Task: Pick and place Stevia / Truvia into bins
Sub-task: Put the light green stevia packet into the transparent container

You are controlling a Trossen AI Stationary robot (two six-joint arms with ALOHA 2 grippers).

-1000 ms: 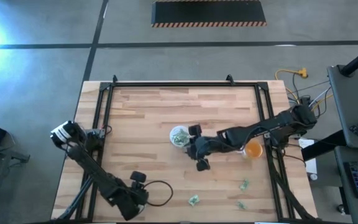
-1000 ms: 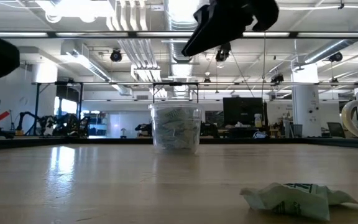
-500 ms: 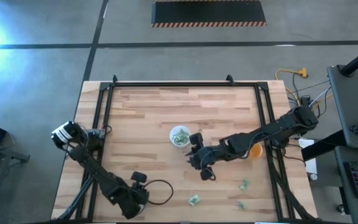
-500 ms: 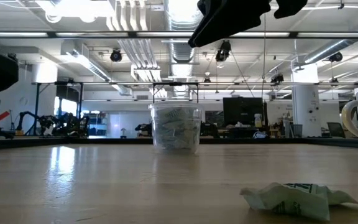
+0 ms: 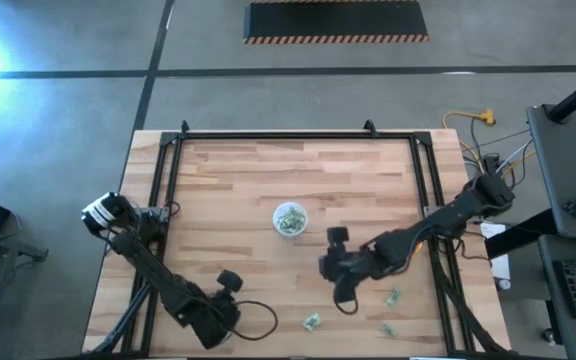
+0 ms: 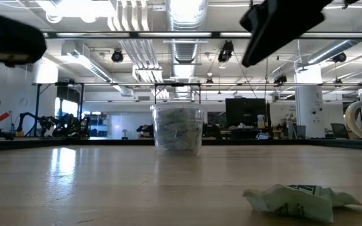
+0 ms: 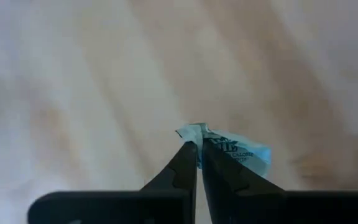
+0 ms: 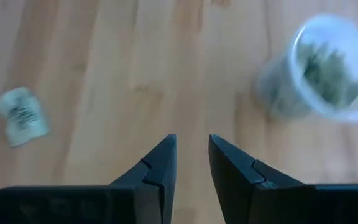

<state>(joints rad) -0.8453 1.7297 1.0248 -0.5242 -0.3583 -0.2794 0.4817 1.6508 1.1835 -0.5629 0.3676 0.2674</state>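
small round translucent white cup [image 5: 289, 219] mid-table holds green-and-white paper packets [image 6: 176, 130]; left gripper [image 7: 197, 149], near the table's front edge well off the cup, pinches one crumpled packet [image 7: 236, 148]; right gripper [image 8: 192, 148], front-right of the cup, fingers slightly apart, empty; three loose packets [image 5: 394, 296] beyond it.

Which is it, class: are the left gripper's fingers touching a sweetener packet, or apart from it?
Touching. In the left wrist view the left gripper has its fingertips pinched together on the edge of a packet.
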